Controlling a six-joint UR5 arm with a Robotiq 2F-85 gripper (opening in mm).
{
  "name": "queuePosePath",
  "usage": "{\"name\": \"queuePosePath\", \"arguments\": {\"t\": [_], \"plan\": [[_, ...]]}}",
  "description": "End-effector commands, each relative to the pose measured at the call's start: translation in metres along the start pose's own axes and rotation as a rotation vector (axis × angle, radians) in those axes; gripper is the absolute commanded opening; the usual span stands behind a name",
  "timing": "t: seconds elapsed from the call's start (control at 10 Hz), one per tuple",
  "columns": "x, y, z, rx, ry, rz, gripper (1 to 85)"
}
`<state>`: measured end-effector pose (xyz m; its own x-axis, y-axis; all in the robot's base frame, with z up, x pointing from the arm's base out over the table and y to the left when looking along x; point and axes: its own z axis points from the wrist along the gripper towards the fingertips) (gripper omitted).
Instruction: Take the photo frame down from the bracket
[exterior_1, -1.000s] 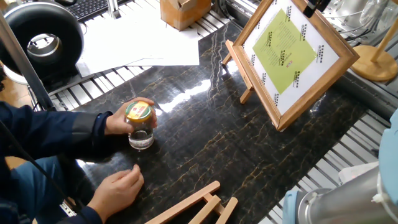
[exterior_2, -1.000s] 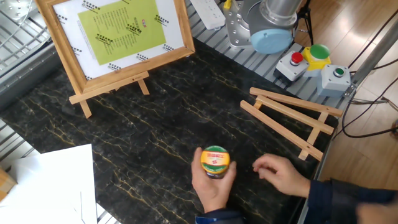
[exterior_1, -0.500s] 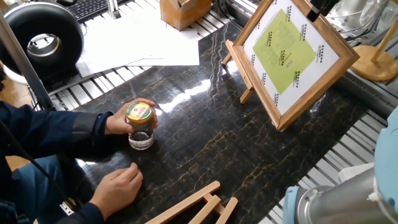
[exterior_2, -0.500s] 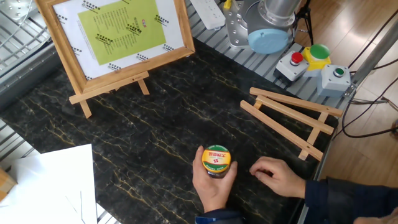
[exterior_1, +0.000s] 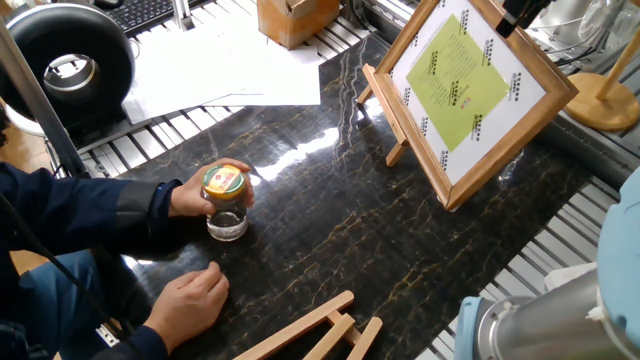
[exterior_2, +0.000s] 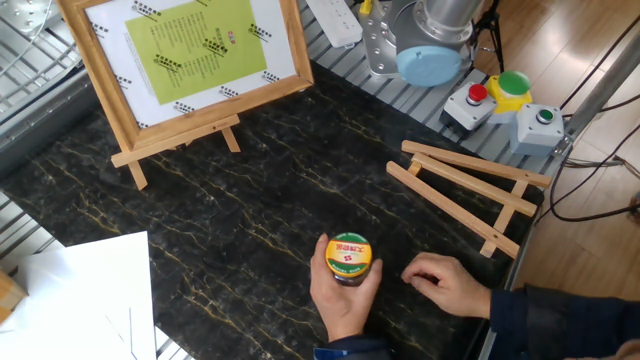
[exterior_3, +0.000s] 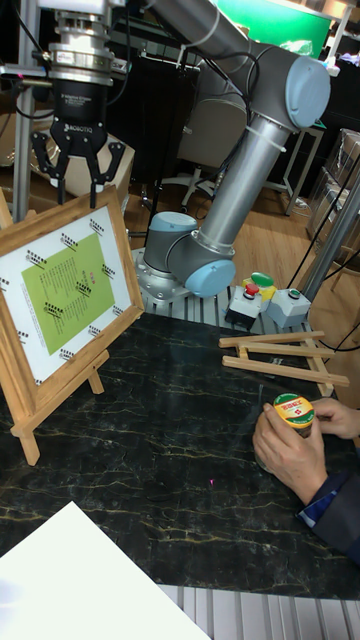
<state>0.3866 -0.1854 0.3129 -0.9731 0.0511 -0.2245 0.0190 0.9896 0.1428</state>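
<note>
The photo frame (exterior_1: 465, 85) (exterior_2: 195, 55) (exterior_3: 70, 290), light wood with a white mat and a yellow-green picture, leans on the bracket (exterior_2: 180, 138) (exterior_3: 62, 392) (exterior_1: 392, 118), an upright wooden easel at the back of the dark marble table (exterior_2: 250, 210). My gripper (exterior_3: 78, 188) hangs open just above the frame's top edge, fingers pointing down and nothing between them. In one fixed view only a dark bit of the gripper (exterior_1: 522, 10) shows, at the frame's upper corner. The other fixed view does not show it.
A person's hand holds a glass jar with a yellow-green lid (exterior_2: 347, 258) (exterior_1: 224, 188) (exterior_3: 293, 412) on the table; the other hand (exterior_2: 445, 282) rests beside it. A flat-folded wooden easel (exterior_2: 470, 190), button boxes (exterior_2: 510, 100) and white paper (exterior_1: 230, 60) lie around.
The arm has shifted slightly, and the gripper's dark tip has moved a little to the right over the frame's top corner. The person's free hand has barely moved.
</note>
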Motion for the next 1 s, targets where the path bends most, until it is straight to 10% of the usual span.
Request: {"name": "queuePosePath", "arguments": {"t": [0.0,0.9], "plan": [[0.0,0.003,0.0,-0.022,-0.015,0.001,47.0],[0.006,-0.004,-0.019,-0.024,0.047,0.048,47.7]]}}
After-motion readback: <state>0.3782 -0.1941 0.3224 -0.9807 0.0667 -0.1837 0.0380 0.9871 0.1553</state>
